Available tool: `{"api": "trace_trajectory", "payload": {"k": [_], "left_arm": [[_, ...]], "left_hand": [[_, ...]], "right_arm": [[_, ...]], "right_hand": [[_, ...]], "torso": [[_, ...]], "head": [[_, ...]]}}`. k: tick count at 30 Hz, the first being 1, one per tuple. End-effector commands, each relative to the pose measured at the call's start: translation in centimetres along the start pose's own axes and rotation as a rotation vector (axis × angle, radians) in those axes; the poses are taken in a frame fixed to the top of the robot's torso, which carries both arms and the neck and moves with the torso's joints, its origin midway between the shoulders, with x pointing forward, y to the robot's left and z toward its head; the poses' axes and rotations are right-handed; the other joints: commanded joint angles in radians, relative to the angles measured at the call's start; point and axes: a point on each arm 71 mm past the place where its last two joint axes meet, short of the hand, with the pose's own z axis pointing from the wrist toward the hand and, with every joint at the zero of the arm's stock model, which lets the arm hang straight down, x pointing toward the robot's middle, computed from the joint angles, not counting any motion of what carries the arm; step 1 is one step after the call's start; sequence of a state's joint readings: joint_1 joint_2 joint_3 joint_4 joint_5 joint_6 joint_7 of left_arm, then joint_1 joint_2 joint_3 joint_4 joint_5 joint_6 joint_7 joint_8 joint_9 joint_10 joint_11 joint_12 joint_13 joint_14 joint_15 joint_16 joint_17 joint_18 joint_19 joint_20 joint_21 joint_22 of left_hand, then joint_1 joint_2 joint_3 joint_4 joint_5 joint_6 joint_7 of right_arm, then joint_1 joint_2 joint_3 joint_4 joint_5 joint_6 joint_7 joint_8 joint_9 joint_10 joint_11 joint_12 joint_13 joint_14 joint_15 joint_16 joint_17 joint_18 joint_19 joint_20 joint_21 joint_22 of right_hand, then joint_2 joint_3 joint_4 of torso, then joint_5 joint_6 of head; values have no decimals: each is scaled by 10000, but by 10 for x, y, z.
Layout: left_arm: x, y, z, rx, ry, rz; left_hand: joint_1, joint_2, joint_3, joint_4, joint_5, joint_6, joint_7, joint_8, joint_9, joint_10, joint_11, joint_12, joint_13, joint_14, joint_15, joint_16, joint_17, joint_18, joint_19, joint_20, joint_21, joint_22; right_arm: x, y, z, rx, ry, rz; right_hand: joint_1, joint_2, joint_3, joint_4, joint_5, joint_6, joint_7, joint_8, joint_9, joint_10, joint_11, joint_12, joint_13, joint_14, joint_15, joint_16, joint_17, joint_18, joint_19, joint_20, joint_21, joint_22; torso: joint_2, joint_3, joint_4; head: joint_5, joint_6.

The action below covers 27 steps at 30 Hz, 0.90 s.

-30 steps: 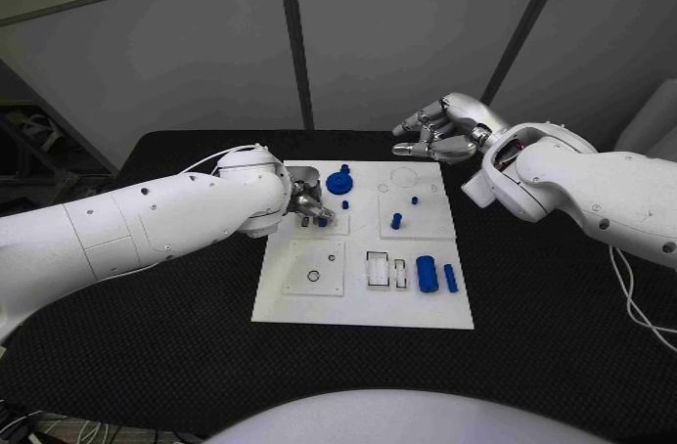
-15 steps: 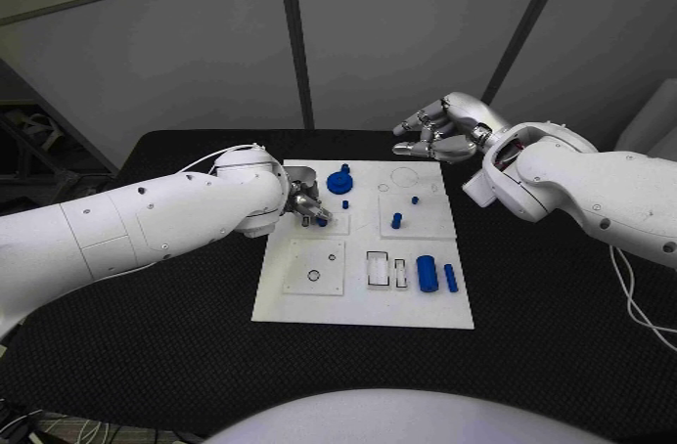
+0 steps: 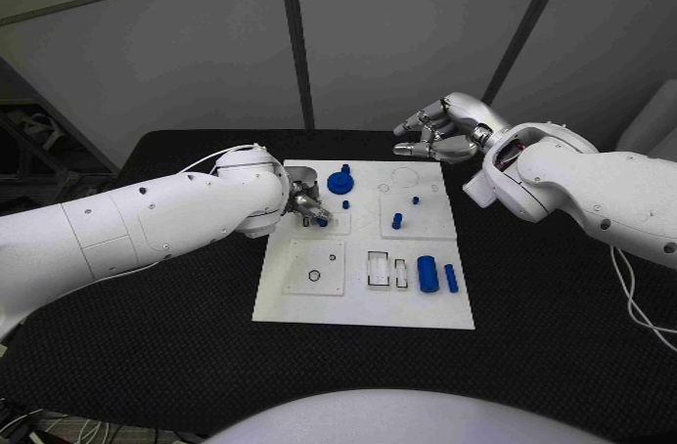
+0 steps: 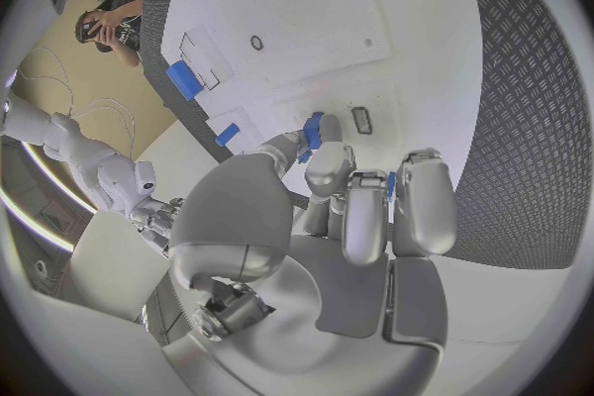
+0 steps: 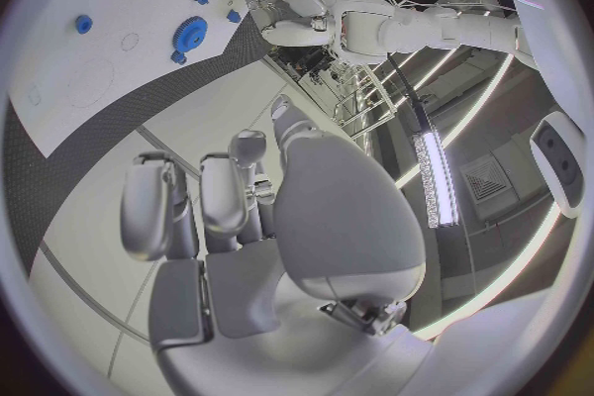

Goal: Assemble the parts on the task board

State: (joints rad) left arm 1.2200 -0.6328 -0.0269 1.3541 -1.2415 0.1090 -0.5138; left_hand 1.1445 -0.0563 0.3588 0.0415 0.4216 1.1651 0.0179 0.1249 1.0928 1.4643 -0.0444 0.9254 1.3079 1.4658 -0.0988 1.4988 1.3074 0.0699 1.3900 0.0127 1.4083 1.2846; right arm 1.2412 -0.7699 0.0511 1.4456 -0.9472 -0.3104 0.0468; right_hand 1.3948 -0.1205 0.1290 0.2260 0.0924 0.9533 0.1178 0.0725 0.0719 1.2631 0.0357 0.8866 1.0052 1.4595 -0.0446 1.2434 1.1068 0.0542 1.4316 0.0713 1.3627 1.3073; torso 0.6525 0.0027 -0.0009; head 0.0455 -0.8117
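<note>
Edges first, from my head camera: the white rectangular task board lies in the middle of the black textured table, with bare table on every side of it. My left hand is over the board's far left part, fingers closed on a small blue peg near the board's left edge. My right hand hangs beyond the board's far right corner, fingers curled in with nothing in them, apart from the board. On the board, a blue gear-shaped part sits near the far edge, a short blue peg stands towards the right, and a thick blue cylinder and a thin blue rod lie side by side near the right edge, long axes running from near to far. From my left wrist, my fingertips pinch the small blue peg just over the white plate; whether it touches I cannot tell. From my right wrist, my curled fingers hold nothing, and the gear lies well beyond them.
</note>
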Motion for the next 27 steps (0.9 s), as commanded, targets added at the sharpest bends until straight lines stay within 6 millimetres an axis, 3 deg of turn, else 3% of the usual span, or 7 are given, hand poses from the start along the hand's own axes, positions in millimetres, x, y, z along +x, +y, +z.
{"api": "trace_trajectory", "payload": {"k": [1, 6, 11, 16, 19, 27], "left_arm": [[10, 0, 2, -93, 382, 106], [11, -2, 2, -32, 465, 157], [12, -2, 3, -45, 579, 219], [12, -1, 4, -106, 706, 159], [12, -1, 4, -144, 735, 134], [12, 0, 5, -219, 748, 106]], "left_hand": [[302, 195, 1189, -1138, 49, 101, 3, -64, 12, 501, -36, 42, 383, 840, -81, 43, 1675, -42, 15, -56, 41, 26], [270, 132, 1171, -1151, -68, 136, 3, -67, 33, 528, -29, 88, 407, 849, -66, 73, 1715, -45, 19, -46, 47, 41], [-30, 79, 927, -884, -1453, 245, -68, -122, 61, 594, -66, 125, 459, 857, -73, 107, 1756, -45, 15, -37, 46, 68], [-462, 90, 573, -351, -2095, 365, -102, -178, 59, 626, -87, 160, 518, 863, -87, 135, 1788, -46, 23, -48, 48, 100], [-529, 105, 454, -157, -2260, 404, -117, -205, 65, 638, -100, 201, 555, 869, -101, 156, 1816, -48, 31, -58, 52, 119], [-566, 129, 363, 17, -2301, 443, -126, -227, 73, 652, -107, 240, 589, 876, -107, 180, 1848, -52, 45, -67, 63, 148]], "right_arm": [[0, 2, 0, -141, -7, -14], [0, 2, 0, -140, -7, -14], [0, 2, 0, -138, -6, -13], [-1, 2, 0, -131, -11, -14], [-1, 2, 0, -132, -12, -14], [-1, 2, 0, -123, -19, -15]], "right_hand": [[-73, 29, -37, 23, 41, 65, 5, -57, -12, 63, -31, 17, -7, 132, 15, -32, -3, 30, 64, -29, 37, 410], [-73, 29, -37, 23, 41, 65, 5, -57, -12, 63, -31, 17, -7, 132, 15, -32, -3, 30, 64, -29, 37, 410], [-73, 29, -37, 23, 41, 65, 5, -57, -12, 63, -31, 17, -7, 132, 15, -32, -3, 30, 64, -29, 37, 410], [-73, 29, -37, 23, 41, 65, 5, -57, -12, 63, -31, 17, -7, 132, 15, -32, -3, 30, 64, -29, 37, 410], [-78, 31, -38, 25, 42, 65, 4, -58, -12, 63, -31, 18, -9, 133, 15, -35, -3, 30, 66, -30, 36, 410], [-78, 31, -38, 25, 42, 65, 4, -58, -12, 63, -31, 18, -9, 133, 15, -35, -3, 30, 66, -30, 36, 410]], "torso": [[1, 2, -11], [3, 4, -6], [3, 3, -5], [2, 6, 1], [6, 6, -8], [3, 3, -6]], "head": [[-4, -2], [-1, -18], [1, -27], [-1, -38], [7, -45], [5, -61]]}}
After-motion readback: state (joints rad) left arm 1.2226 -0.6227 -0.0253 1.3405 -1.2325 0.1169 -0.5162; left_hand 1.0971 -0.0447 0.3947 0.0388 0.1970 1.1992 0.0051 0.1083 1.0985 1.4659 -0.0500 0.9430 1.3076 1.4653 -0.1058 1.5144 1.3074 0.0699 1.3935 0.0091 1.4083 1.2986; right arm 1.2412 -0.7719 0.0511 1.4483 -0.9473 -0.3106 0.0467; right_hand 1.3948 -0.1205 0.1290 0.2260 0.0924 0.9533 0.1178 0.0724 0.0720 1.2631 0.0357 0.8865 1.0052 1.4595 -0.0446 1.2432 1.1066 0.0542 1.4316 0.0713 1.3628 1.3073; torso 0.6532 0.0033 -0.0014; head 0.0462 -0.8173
